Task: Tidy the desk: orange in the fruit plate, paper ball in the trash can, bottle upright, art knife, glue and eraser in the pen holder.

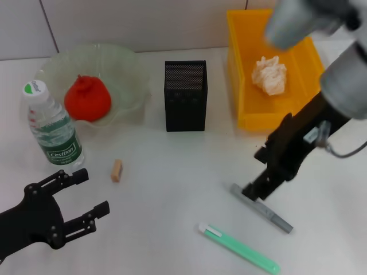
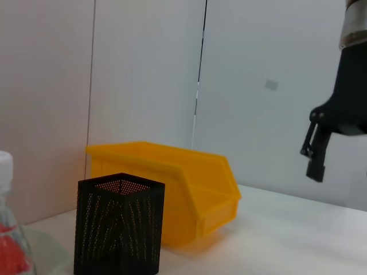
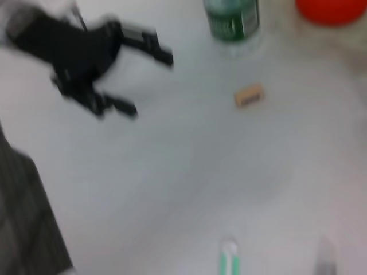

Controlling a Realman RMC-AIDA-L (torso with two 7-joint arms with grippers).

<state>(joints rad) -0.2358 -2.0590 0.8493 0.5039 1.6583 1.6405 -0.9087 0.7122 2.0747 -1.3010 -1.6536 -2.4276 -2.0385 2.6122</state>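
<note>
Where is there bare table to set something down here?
Bare table lies between the eraser and the grey knife, in front of the pen holder. It is crowded near the right gripper, which is over the knife, with the green stick nearby. The left gripper is open by the bottle.

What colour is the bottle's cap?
White with a green patch on the cap; the head view shows it best.

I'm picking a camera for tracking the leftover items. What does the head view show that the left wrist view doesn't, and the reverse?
Of the two, only the head view shows the eraser, paper ball, grey art knife, green glue and open left gripper. The left wrist view adds only the wall. Both show the pen holder, trash can, bottle and right gripper.
</note>
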